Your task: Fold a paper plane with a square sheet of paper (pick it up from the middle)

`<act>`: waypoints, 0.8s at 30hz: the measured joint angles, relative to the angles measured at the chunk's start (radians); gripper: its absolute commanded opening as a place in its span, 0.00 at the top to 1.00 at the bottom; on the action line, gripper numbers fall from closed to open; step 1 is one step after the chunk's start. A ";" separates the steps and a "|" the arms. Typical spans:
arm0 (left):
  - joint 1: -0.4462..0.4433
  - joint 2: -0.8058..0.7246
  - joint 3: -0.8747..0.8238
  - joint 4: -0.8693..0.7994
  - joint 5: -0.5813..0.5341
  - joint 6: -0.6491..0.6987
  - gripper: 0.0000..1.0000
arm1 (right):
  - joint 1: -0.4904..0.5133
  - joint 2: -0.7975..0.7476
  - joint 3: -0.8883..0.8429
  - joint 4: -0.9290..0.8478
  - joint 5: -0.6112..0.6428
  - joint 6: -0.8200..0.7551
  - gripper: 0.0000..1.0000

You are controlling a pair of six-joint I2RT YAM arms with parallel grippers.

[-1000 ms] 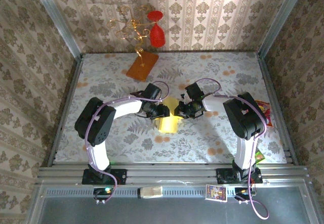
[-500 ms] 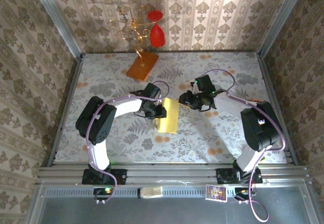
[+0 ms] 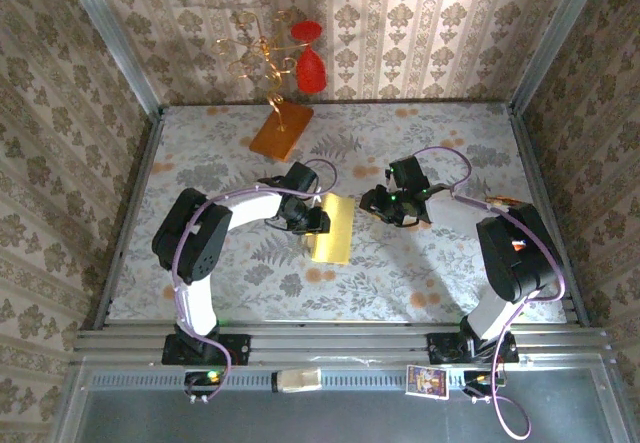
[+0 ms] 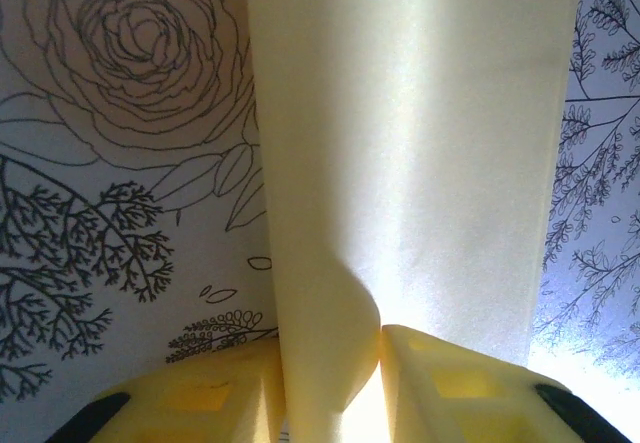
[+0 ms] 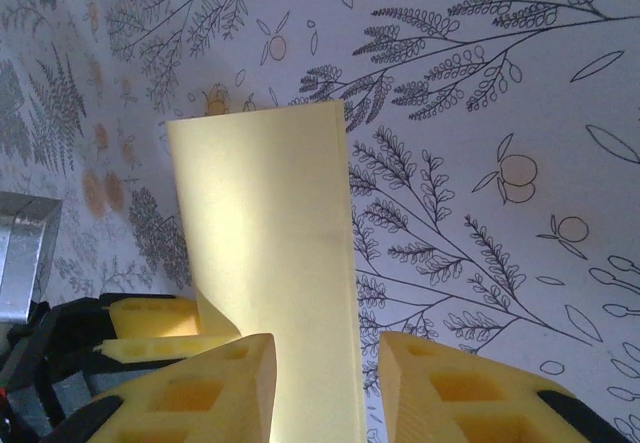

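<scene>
Pale-yellow paper (image 3: 336, 229) lies in the middle of the surface (image 3: 430, 143). The left claw (image 3: 318, 223) is clamped on its 9 o'clock edge. The right claw (image 3: 372, 206), fingers apart, stands at its 2 o'clock.

My top camera sits above and behind the arm bases (image 3: 205, 346), looking down and away over the whole table (image 3: 450, 143) to the far wall (image 3: 400, 33). My left wrist camera looks past its own fingers (image 4: 200, 398) from the left, very close to the paper (image 4: 400, 163). My right wrist camera looks from the right, a little further back, taking in the paper's whole width and the left gripper (image 5: 185, 331). All three share the paper.
</scene>
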 measured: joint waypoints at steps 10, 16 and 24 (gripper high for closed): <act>0.000 0.011 0.014 -0.016 0.003 0.000 0.66 | 0.000 0.005 -0.015 0.044 0.000 0.037 0.65; 0.000 0.015 0.016 -0.019 0.003 0.000 0.66 | 0.000 0.016 -0.021 0.047 0.000 0.045 0.65; 0.000 0.026 0.034 -0.041 0.002 0.005 0.66 | 0.000 0.020 -0.022 0.056 0.000 0.045 0.65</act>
